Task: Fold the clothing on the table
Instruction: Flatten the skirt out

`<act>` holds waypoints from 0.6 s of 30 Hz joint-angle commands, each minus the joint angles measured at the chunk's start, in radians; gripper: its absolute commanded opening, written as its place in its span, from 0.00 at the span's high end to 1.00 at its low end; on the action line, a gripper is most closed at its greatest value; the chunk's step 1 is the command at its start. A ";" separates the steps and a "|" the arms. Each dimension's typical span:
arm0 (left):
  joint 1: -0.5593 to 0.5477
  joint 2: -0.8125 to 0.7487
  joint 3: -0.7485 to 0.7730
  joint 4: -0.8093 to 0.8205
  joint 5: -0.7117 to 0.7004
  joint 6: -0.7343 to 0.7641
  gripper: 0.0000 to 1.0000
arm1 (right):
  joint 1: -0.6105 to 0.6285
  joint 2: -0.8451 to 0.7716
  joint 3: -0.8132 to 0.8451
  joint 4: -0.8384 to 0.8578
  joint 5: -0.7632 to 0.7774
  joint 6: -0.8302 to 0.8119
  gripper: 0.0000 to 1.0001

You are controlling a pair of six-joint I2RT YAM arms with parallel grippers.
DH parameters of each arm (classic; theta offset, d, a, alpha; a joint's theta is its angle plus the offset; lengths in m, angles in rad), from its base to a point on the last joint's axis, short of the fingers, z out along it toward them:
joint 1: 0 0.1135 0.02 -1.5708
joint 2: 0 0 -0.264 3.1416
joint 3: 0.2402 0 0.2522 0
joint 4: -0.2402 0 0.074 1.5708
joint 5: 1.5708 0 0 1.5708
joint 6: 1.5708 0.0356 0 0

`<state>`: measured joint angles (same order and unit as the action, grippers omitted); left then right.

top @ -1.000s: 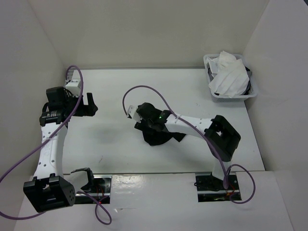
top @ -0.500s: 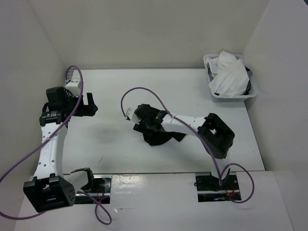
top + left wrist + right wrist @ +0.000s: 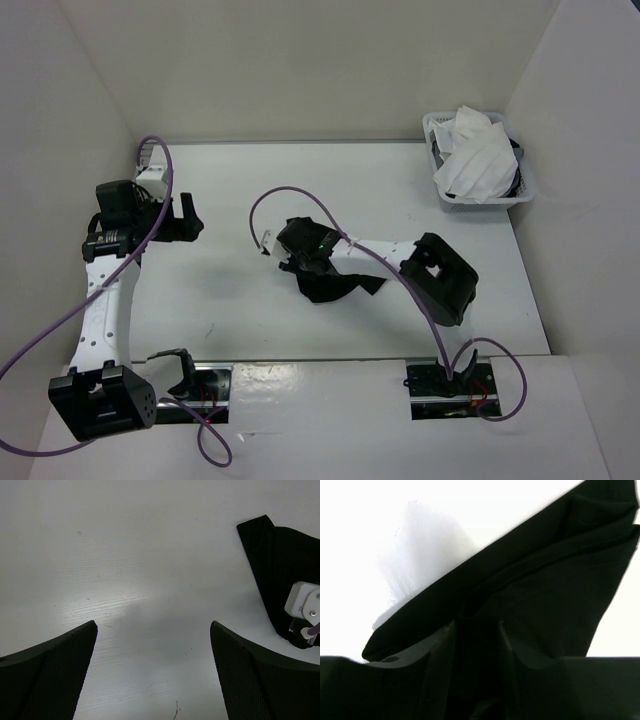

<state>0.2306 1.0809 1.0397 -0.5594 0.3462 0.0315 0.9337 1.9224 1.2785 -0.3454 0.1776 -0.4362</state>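
The black clothing (image 3: 338, 286) lies bunched near the middle of the white table (image 3: 230, 300). My right gripper (image 3: 285, 252) is down on its left end. In the right wrist view the jaws (image 3: 475, 630) stand close together with clothing (image 3: 545, 575) between them, not yet pinched. My left gripper (image 3: 186, 217) hovers wide open over bare table at the far left, well clear of the garment. In the left wrist view its fingers (image 3: 152, 627) have nothing between them, and a corner of the clothing (image 3: 277, 560) shows at the upper right.
A small white plastic basket (image 3: 524, 192) holding a white cloth (image 3: 470, 155) stands at the back right corner. White walls close in the table on three sides. Purple cables loop over both arms. A metal rail runs along the near edge.
My right gripper has narrowed over the clothing, and the right arm has shifted slightly left. The left arm has not moved.
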 commanded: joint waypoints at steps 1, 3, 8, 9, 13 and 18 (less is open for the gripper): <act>0.006 -0.010 -0.004 0.018 0.028 0.025 0.01 | 0.010 0.007 0.039 0.002 -0.007 0.007 0.61; 0.006 -0.010 -0.004 0.018 0.028 0.025 0.01 | 0.010 0.007 0.039 0.002 -0.007 0.007 0.70; 0.006 -0.010 -0.004 0.018 0.028 0.025 0.01 | 0.010 -0.023 0.039 0.011 0.019 0.007 0.99; 0.006 -0.010 -0.004 0.018 0.028 0.025 0.01 | 0.001 -0.040 0.039 0.011 0.028 0.007 1.00; 0.006 -0.010 -0.004 0.018 0.028 0.025 0.01 | -0.071 -0.163 0.039 0.034 0.040 0.017 1.00; 0.006 -0.010 -0.004 0.018 0.028 0.025 0.01 | -0.185 -0.253 0.039 0.052 0.051 0.017 1.00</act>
<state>0.2306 1.0809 1.0397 -0.5594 0.3466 0.0315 0.8074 1.7546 1.2789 -0.3393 0.1963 -0.4351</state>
